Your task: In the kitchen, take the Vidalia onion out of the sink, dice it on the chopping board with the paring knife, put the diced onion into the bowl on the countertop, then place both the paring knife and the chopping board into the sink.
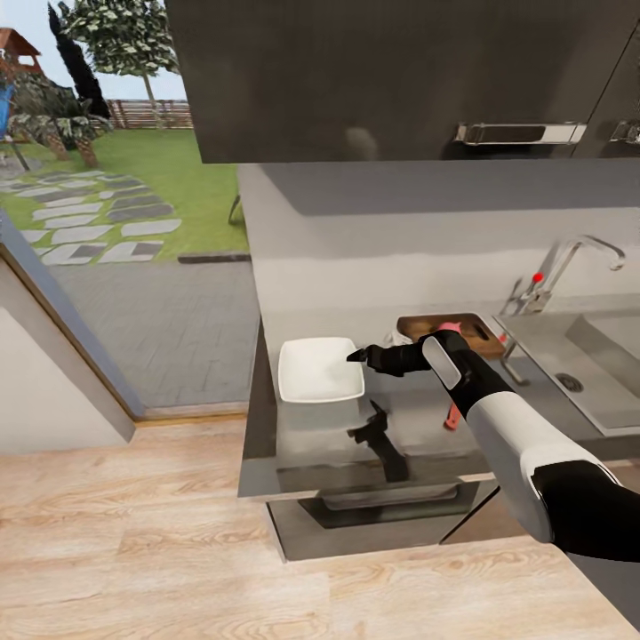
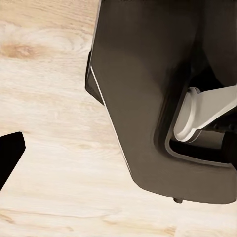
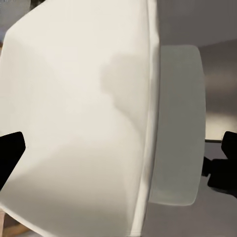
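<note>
The white squarish bowl point(image 1: 311, 373) sits on the grey countertop point(image 1: 267, 444), and its inside looks empty in the right wrist view point(image 3: 74, 113). My right gripper point(image 1: 360, 356) hangs open at the bowl's right rim, its fingertips point(image 3: 10, 153) wide apart on either side of it. Behind my forearm lies the brown chopping board point(image 1: 418, 326) with a pinkish-red onion lump point(image 1: 449, 326) on it. A pinkish-red streak on the countertop may be the paring knife. The sink point(image 1: 613, 404) lies to the right. My left gripper's fingertip point(image 2: 9, 153) hangs over wooden floor.
The chrome tap point(image 1: 573, 253) with a red knob point(image 1: 538, 277) stands behind the sink. A pinkish-red streak point(image 1: 453, 416) shows on the countertop beside my forearm. Dark wall cabinets point(image 1: 400, 80) hang overhead. A glass wall to the garden is at left.
</note>
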You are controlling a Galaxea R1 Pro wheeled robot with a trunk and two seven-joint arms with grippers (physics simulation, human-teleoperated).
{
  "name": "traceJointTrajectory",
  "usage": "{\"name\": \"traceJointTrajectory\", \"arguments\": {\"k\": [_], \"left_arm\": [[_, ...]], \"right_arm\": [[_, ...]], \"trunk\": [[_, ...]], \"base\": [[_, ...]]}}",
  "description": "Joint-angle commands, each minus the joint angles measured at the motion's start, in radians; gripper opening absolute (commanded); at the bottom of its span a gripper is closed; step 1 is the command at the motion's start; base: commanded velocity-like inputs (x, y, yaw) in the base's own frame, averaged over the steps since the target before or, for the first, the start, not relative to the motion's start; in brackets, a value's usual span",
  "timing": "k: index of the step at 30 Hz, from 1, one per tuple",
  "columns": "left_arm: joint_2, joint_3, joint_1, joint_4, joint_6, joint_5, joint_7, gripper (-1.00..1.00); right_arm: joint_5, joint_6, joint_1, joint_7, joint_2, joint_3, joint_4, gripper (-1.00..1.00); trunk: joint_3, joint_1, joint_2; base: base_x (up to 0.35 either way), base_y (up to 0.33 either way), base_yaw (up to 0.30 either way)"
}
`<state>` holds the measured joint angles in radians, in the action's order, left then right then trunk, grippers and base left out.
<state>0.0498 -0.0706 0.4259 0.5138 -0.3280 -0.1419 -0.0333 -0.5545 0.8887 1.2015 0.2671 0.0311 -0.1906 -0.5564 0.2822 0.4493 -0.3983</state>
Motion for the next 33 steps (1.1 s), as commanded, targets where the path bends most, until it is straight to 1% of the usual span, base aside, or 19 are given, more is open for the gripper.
{"name": "traceJointTrajectory", "arguments": {"k": [1,28,33], "left_arm": [[0.001,-0.003,0.000,0.002,0.000,-0.005,-0.003,1.00],[0.001,-0.003,0.000,-0.001,0.000,-0.005,-0.003,1.00],[0.002,-0.003,0.000,-0.001,0.000,-0.005,-0.003,1.00]], "right_arm": [[0.009,0.001,0.001,0.009,0.001,-0.004,0.000,1.00],[0.009,-0.001,0.001,0.009,0.001,-0.004,-0.007,1.00],[0.010,-0.002,0.001,0.009,0.001,-0.004,-0.008,1.00]], "trunk": [[0.000,0.001,-0.002],[-0.043,0.001,-0.002],[-0.051,0.001,-0.002]], "base": [[0.000,0.000,0.000],[0.000,0.000,0.000],[0.000,-0.160,0.000]]}}
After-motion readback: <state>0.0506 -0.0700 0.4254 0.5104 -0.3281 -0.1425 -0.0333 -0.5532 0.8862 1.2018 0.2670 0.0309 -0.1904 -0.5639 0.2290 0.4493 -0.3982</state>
